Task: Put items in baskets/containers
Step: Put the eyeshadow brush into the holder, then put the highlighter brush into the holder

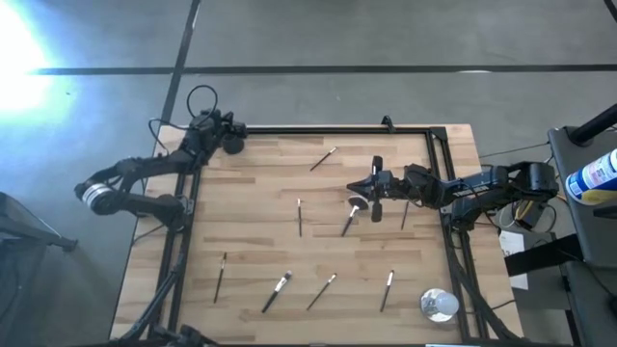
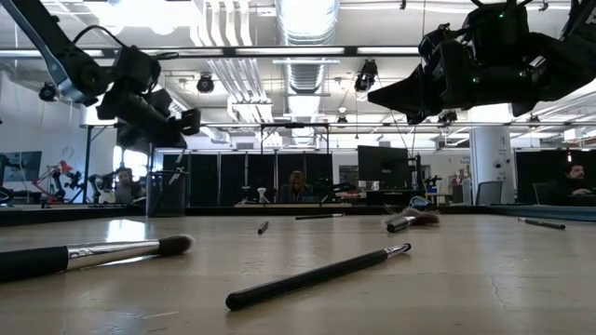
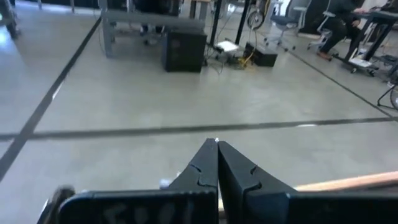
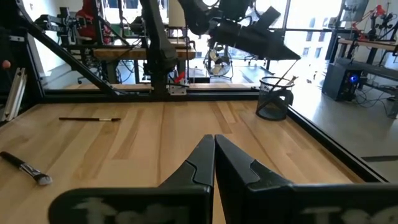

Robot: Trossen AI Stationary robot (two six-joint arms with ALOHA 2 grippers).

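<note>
Several slim makeup brushes lie flat on the wooden table; one point(image 1: 323, 159) is near the far edge, one point(image 1: 299, 217) at mid-table, others point(image 1: 277, 291) along the near edge. A fluffy-headed brush point(image 1: 352, 214) lies just below my right gripper point(image 1: 354, 187), which hovers shut over mid-table and holds nothing point(image 4: 214, 138). The black mesh cup point(image 4: 273, 102) stands at the far left corner point(image 1: 232, 145) with a brush inside it. My left gripper point(image 1: 238, 130) hangs shut above the cup point(image 3: 217, 143) and holds a slim brush.
A shiny silver round object point(image 1: 439, 305) sits at the near right corner. A black frame rail point(image 1: 328, 129) runs along the table's far edge and sides. In the low view, two brushes point(image 2: 317, 276) lie close to the near edge. People sit at desks in the room beyond.
</note>
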